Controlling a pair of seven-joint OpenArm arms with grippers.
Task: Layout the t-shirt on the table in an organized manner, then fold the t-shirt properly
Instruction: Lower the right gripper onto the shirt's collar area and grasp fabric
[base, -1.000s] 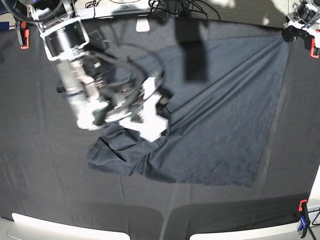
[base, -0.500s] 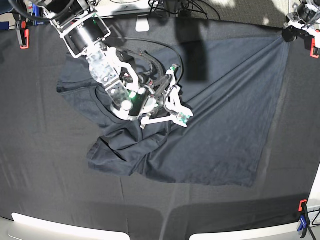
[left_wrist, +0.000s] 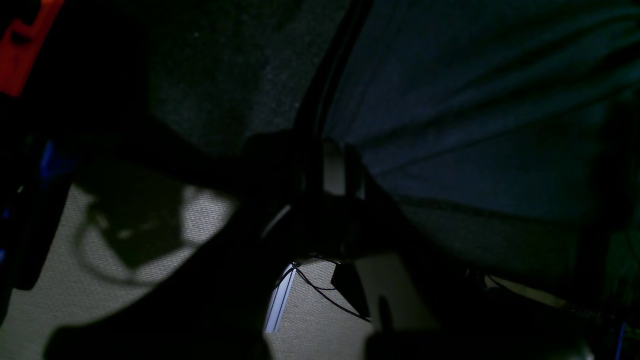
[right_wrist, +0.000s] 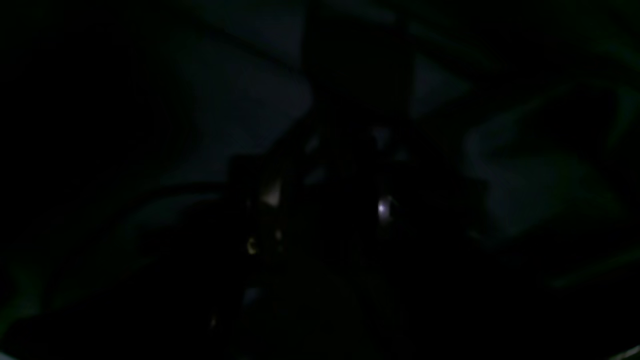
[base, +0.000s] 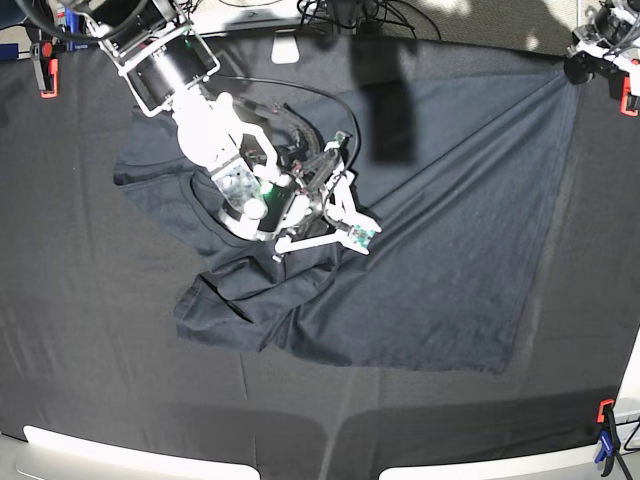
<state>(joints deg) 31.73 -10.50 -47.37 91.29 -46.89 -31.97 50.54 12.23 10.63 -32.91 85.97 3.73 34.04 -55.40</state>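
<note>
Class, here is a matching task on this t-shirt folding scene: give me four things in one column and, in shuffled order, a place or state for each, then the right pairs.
Things:
1. t-shirt
2. left gripper
3. right gripper
4. red clamp

Places or states:
A. over the bunched middle of the cloth, fingers apart
B. at the table's far corner on the base view's left
C. partly spread, crumpled at one end
D. shut on the shirt's stretched far corner

Pairs: 1-C, 2-D, 3-A, 4-B
</note>
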